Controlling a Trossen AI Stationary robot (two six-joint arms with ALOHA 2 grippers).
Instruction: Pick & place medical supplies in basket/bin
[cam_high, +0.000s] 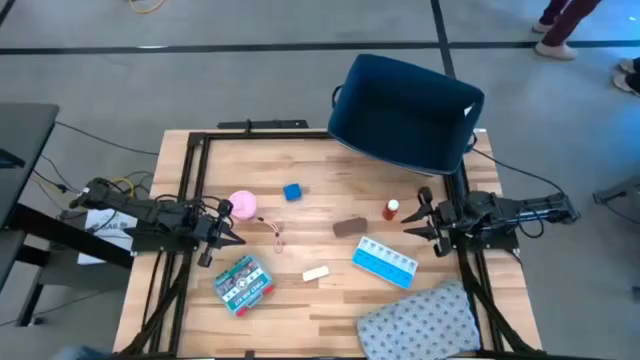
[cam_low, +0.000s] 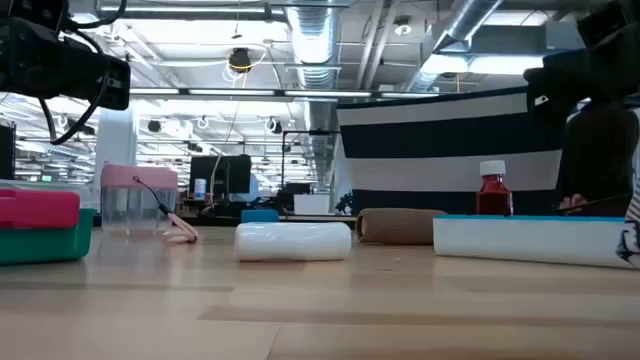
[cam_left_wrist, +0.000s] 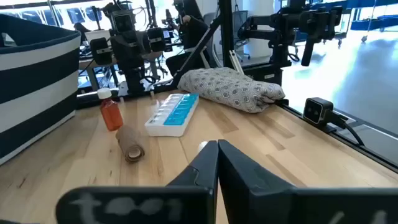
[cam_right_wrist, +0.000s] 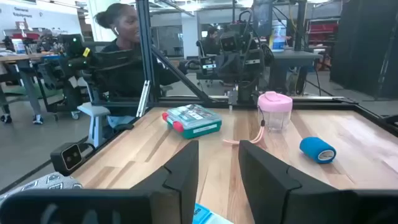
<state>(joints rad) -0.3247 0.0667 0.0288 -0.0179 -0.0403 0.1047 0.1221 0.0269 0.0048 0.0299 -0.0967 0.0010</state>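
In the high view the navy bin (cam_high: 405, 110) sits tilted at the table's far right edge. The items lie on the wood: pink-lidded clear container, blue roll (cam_high: 292, 192), brown oblong (cam_high: 349, 227), red-white bottle (cam_high: 391, 210), light-blue pill organiser (cam_high: 385, 262), white bar (cam_high: 316, 273), green-red flat box (cam_high: 243, 284). My left gripper (cam_high: 225, 232) hovers at the table's left, near the pink-lidded container, fingers shut (cam_left_wrist: 217, 155). My right gripper (cam_high: 415, 220) hovers at the right, beside the bottle, fingers open (cam_right_wrist: 219, 155). Neither touches anything.
A grey patterned cloth (cam_high: 420, 320) lies at the near right corner. Black frame rails (cam_high: 185, 180) run along the table's sides. A person (cam_right_wrist: 124, 43) sits beyond the left edge in the right wrist view. Bare wood shows in the middle (cam_high: 330, 195).
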